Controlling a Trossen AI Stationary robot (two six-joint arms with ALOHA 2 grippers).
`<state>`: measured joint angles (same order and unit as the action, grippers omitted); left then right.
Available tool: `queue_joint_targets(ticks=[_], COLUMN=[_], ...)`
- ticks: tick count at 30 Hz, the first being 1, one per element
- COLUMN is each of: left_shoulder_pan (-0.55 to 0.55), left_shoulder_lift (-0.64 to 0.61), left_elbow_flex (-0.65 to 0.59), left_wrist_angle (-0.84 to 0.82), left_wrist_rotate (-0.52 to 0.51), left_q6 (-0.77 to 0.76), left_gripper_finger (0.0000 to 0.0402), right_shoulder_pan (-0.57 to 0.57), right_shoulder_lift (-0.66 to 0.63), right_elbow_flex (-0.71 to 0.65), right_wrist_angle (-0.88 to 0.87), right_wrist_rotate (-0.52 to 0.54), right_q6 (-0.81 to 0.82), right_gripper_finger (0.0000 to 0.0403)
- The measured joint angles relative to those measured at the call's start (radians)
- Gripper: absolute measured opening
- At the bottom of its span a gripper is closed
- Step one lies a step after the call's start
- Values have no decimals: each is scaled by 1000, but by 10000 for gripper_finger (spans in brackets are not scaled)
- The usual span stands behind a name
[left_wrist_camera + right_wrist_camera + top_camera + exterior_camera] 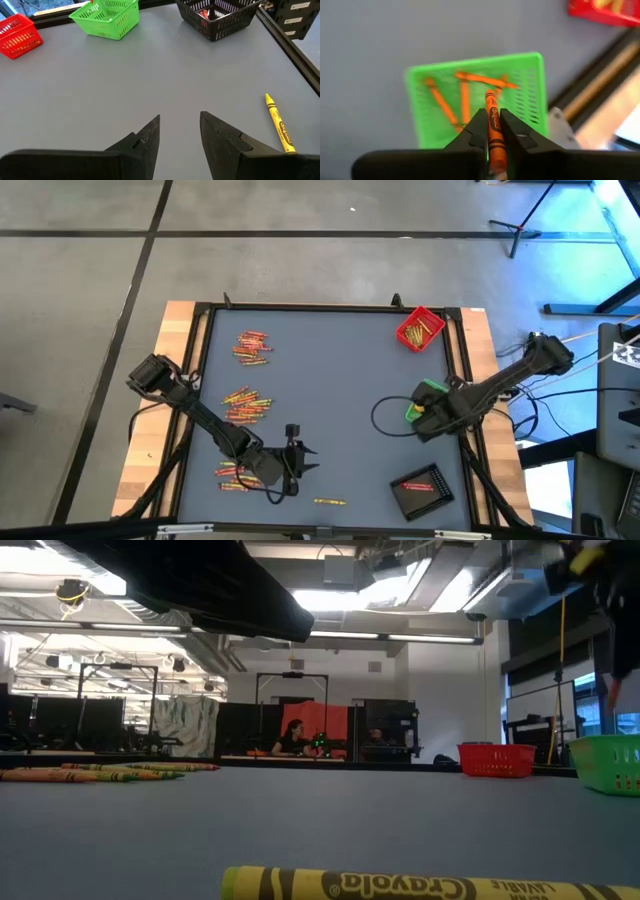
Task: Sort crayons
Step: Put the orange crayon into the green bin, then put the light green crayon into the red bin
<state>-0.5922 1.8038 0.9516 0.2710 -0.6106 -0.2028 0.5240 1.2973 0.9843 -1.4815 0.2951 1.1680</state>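
Observation:
My right gripper (492, 113) hangs over the green basket (480, 100), shut on an orange crayon (493, 131). Several orange crayons lie in that basket. In the high view this gripper (428, 416) is at the table's right side. My left gripper (180, 125) stands open near the front of the table (296, 456), with nothing between its fingers. A yellow crayon (278, 123) lies flat on the mat beside it. Loose crayon piles (248, 405) lie flat on the left half. My right gripper pinches the orange crayon's wrapped shaft (493, 125) between its two fingers. The crayon lies along the fingers, and its tip (490, 94) sticks out past them. The fingers point steeply down from above. The crayon is lifted clear above the green basket.
A red basket (420, 328) with yellowish crayons stands at the far right corner. A black basket (425, 490) with red ones stands at the near right. More crayon piles lie at the far left (252, 347) and near left (232, 472). A black cable loops mid-table (385, 420).

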Motion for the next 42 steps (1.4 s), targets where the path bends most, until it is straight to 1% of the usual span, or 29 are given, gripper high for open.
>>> queue_joint_targets(ticks=[4, 8, 11, 14, 18, 21, 23, 26, 28, 30, 32, 34, 37, 42], left_shoulder_pan=[0, 0, 0, 0, 0, 1, 1, 1, 1, 1, 1, 1, 1, 1], left_shoulder_lift=[0, 0, 0, 0, 0, 0, 0, 1, 1, 1, 1, 1, 1, 1], left_elbow_flex=[0, 0, 0, 0, 0, 0, 0, 0, 0, 0, 0, 0, 0, 0], left_wrist_angle=[0, 0, 0, 0, 0, 0, 1, 1, 1, 1, 1, 1, 1, 1], left_wrist_rotate=[0, 0, 0, 0, 0, 0, 0, 0, 0, 0, 0, 0, 0, 0], left_q6=[0, 1, 0, 0, 0, 0, 2, 3, 3, 3, 3, 3, 3, 3], left_gripper_finger=[124, 124, 124, 124, 124, 124, 124, 124, 124, 124, 124, 124, 124, 124], right_shoulder_pan=[-1, -1, -1, -1, -1, -1, 0, 0, 0, 0, 0, 0, 7, 48], right_shoulder_lift=[49, 77, 83, 83, 83, 82, 82, 82, 82, 82, 82, 92, 123, 223], right_elbow_flex=[-51, -91, -112, -133, -128, -81, -43, 4, 11, 6, -6, -15, -17, -17], right_wrist_angle=[-7, 32, 62, 87, 78, 75, 109, 230, 374, 548, 725, 872, 1014, 1223], right_wrist_rotate=[-1, 1, 17, 18, 12, -34, -33, 10, 45, 57, 49, 15, -25, -43], right_q6=[6, 6, 6, 6, 5, -16, -24, -88, -185, -298, -399, -473, -544, -629], right_gripper_finger=[33, 36, 49, 82, 143, 179, 194, 208, 212, 213, 213, 213, 213, 213])
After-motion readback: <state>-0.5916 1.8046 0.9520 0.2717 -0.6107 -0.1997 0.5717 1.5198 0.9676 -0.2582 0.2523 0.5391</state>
